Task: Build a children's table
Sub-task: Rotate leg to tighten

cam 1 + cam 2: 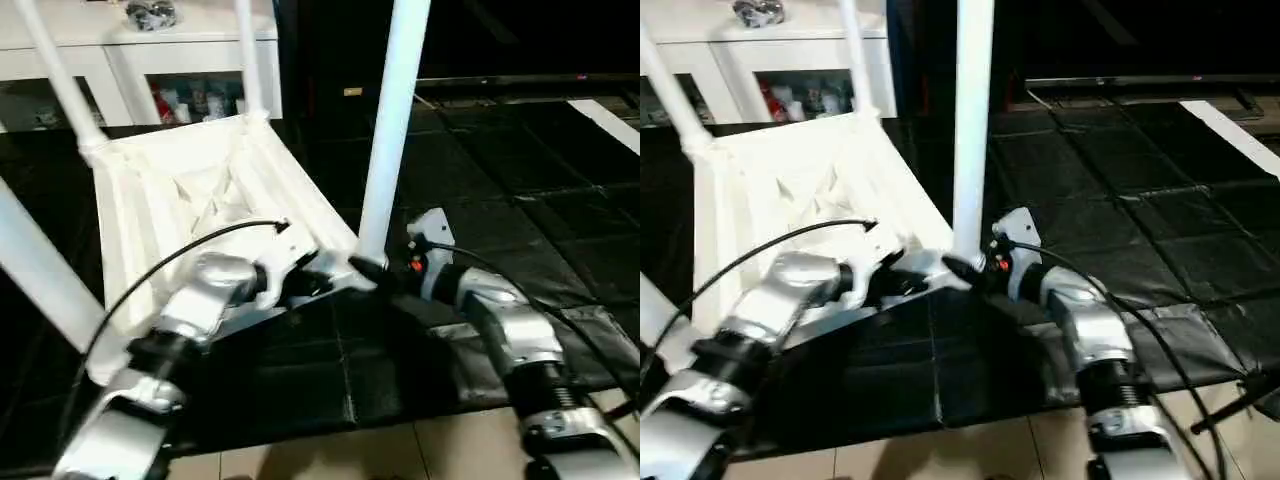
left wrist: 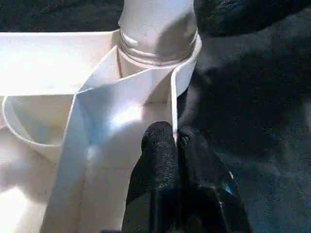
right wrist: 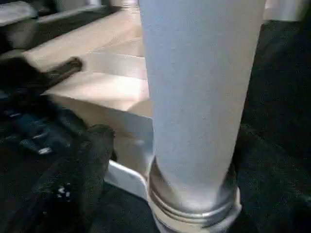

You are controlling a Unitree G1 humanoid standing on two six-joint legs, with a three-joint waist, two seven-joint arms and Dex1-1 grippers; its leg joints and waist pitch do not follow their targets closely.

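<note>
Tabletop (image 1: 190, 190), one, white plastic, lay upside down and tilted on the black floor mat (image 1: 520, 210), ribbed underside showing. Legs, four, white tapered tubes, stood up from its round corner sockets: near right leg (image 1: 392, 120), far right leg (image 1: 248, 60), far left leg (image 1: 60, 80), near left leg (image 1: 35, 265). Left hand (image 2: 176, 145), one, was pinched closed on a thin rib of the tabletop beside the near right socket. Right hand (image 1: 385, 272), one, sat at that leg's base; its spread could not be told.
</note>
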